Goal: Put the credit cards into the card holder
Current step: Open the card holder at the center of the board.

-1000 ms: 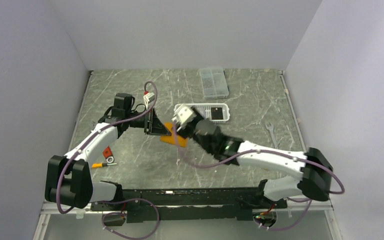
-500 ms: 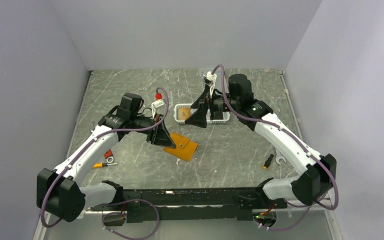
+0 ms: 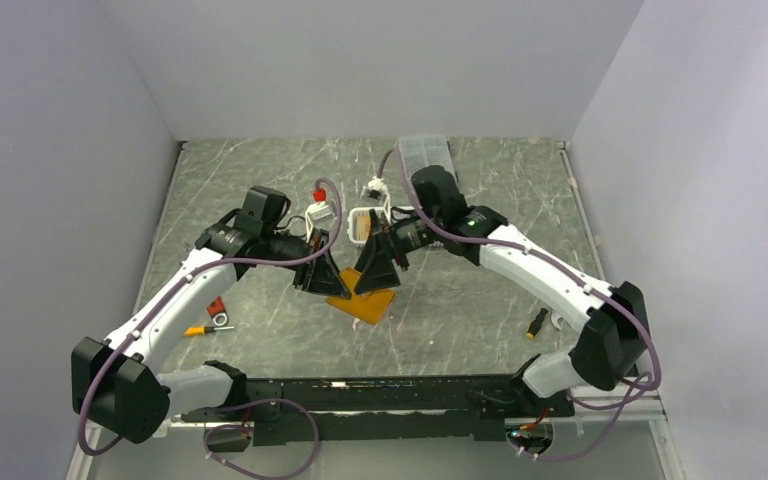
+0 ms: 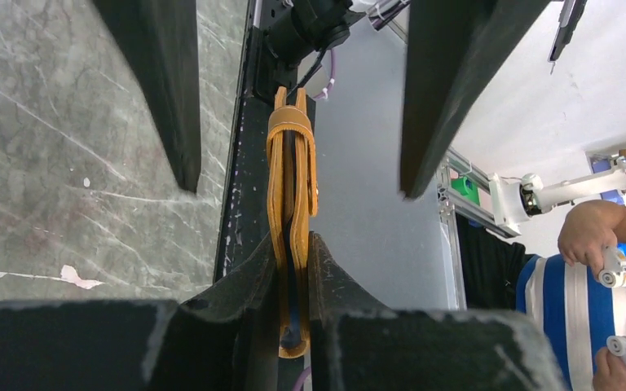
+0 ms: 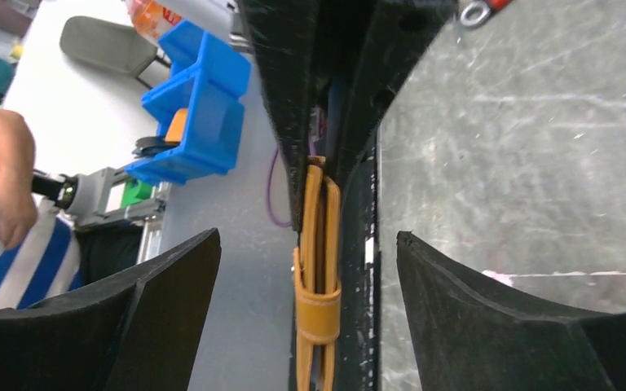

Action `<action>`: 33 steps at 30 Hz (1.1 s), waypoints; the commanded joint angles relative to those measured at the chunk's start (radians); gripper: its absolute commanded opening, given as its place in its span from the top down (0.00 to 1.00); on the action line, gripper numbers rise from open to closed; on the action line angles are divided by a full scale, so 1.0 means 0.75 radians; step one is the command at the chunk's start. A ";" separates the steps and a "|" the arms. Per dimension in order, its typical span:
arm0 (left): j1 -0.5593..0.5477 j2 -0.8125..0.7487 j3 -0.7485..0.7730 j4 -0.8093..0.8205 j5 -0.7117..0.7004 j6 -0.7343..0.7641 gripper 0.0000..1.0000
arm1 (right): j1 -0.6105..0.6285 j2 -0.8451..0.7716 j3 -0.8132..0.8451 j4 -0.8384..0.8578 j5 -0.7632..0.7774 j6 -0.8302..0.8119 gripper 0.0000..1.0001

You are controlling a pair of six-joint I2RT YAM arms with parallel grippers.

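Note:
The orange card holder [image 3: 370,305] is held off the table, folded, snap tab over its edge. My left gripper [image 3: 330,285] is shut on one end of it; in the left wrist view the card holder [image 4: 292,204] stands edge-on between my fingers [image 4: 249,285], a dark strip between its flaps. My right gripper [image 3: 372,283] is open, jaws on either side of the card holder's [image 5: 318,285] tab end without touching it. An orange-gold credit card [image 3: 360,231] lies in the white basket [image 3: 352,215].
A clear compartment box [image 3: 425,152] stands at the back. Small red and yellow tools [image 3: 213,312] lie at the left. A small screwdriver [image 3: 537,322] lies at the right, under my right arm. The basket is just behind both grippers.
My right arm swung from the basket down to the card holder and now straddles it with open jaws. The left gripper kept its hold and moved a short way.

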 commanded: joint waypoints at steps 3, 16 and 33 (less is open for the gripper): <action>-0.015 -0.027 0.065 -0.033 0.017 0.073 0.99 | 0.046 0.073 0.052 -0.047 0.047 0.001 0.33; 0.015 -0.049 0.107 -0.028 -0.022 0.024 0.15 | -0.008 -0.156 -0.231 0.325 0.227 0.247 1.00; 0.195 -0.033 -0.128 0.726 0.078 -0.754 0.12 | 0.050 -0.386 -0.707 1.515 0.966 0.920 1.00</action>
